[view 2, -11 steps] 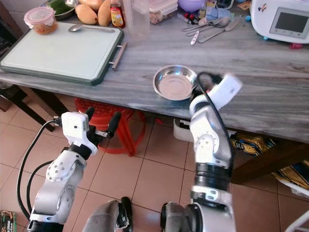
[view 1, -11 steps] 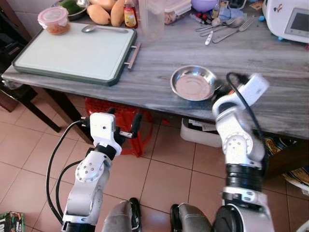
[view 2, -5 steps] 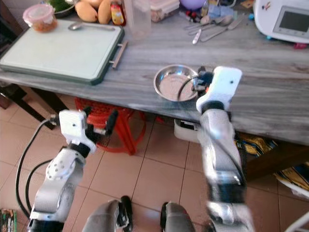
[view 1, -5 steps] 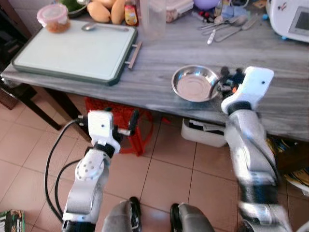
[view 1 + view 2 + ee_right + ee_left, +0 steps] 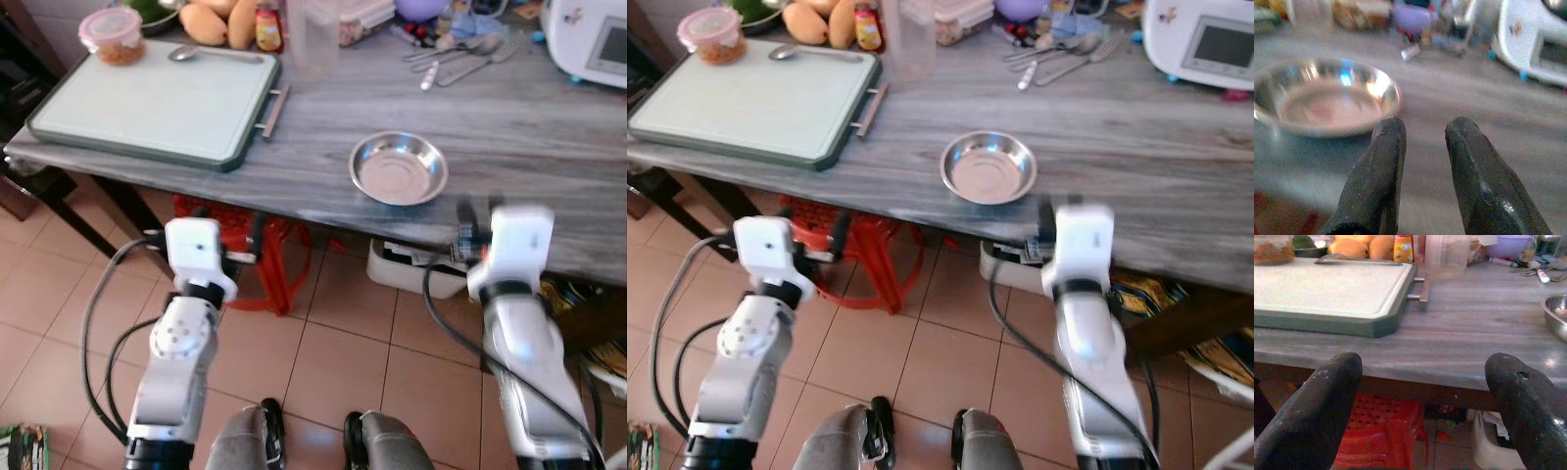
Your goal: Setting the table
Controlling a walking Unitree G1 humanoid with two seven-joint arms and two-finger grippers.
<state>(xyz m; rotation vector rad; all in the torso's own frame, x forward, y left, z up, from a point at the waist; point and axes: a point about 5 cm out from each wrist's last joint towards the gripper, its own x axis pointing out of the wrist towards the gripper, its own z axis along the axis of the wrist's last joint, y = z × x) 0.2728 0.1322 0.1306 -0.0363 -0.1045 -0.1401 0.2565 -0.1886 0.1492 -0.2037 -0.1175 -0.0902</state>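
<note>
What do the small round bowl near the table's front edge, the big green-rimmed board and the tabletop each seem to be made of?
Bowl: polished metal, likely stainless steel; it shows bright mirror-like reflections.
Board: probably matte plastic, pale and even with a dark green rim; metal-looking handle.
Tabletop: grey streaked grain, wood or wood-look laminate; cannot tell which.

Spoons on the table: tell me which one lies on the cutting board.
The lone spoon at the cutting board's far edge; the others sit in the cutlery pile on bare tabletop.

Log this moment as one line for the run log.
steel bowl: on grey table, near front edge, empty | right gripper: open, empty, beside bowl | left gripper: open, empty, in front of table edge
</note>
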